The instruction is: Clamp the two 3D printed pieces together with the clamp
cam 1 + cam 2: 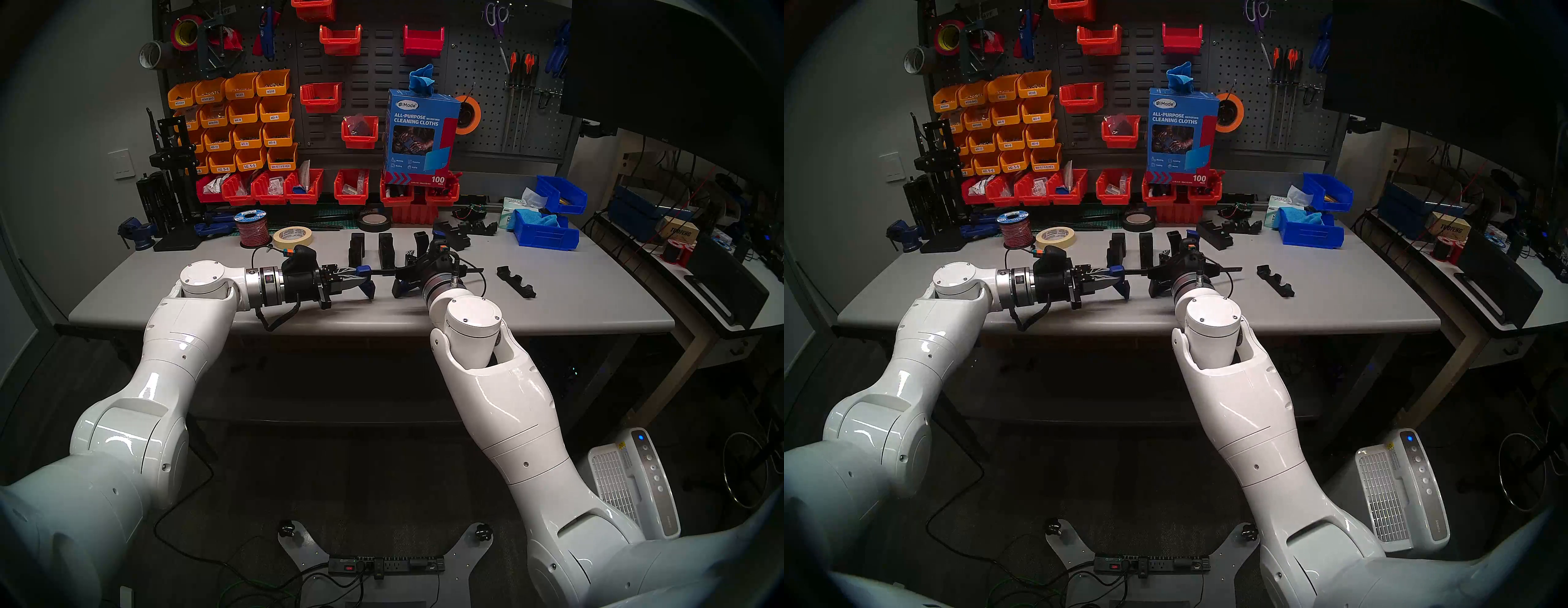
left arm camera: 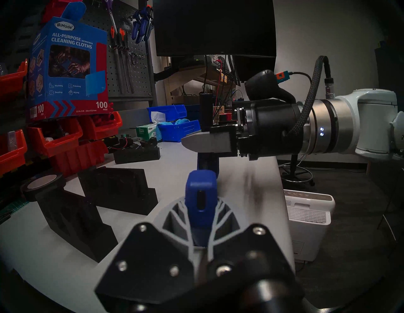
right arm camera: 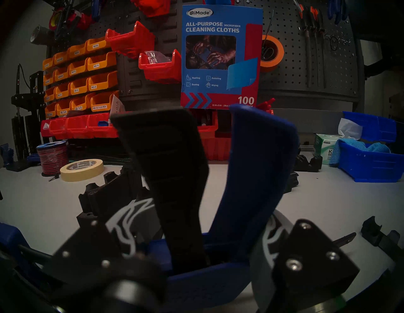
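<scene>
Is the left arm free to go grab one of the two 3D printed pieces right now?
Probably not: the left gripper is shut on the clamp's end jaw. The two 3D printed pieces stand unobstructed just behind it.

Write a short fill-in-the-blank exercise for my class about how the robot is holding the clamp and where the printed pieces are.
1. The left gripper is shut on the clamp's fixed ____ jaw.
2. The right gripper is shut on the clamp's ____ end.
3. The two 3D printed pieces stand ____ on the table, not yet between the jaws.

Missing words: blue; handle; apart
</scene>
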Motion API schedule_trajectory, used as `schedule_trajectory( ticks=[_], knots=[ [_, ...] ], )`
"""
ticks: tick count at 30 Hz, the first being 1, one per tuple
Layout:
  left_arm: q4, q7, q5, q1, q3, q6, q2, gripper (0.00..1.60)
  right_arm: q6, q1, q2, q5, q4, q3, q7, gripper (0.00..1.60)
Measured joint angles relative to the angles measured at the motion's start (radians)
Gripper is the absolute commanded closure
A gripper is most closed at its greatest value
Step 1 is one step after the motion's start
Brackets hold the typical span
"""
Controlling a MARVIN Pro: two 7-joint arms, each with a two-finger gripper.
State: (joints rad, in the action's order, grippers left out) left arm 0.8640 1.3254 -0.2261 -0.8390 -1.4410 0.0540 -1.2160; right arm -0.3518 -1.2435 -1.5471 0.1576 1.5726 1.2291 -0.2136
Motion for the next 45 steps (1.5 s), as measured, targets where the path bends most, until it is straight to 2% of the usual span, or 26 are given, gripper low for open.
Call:
schedule_trajectory(
  ticks=[45],
  knots=[
    [0.003, -0.002, 0.000, 0.000, 0.004, 0.000, -0.007, 1.60, 0.000, -0.014, 0.079, -0.002, 0.028, 0.054, 0.013, 1.60]
  ],
)
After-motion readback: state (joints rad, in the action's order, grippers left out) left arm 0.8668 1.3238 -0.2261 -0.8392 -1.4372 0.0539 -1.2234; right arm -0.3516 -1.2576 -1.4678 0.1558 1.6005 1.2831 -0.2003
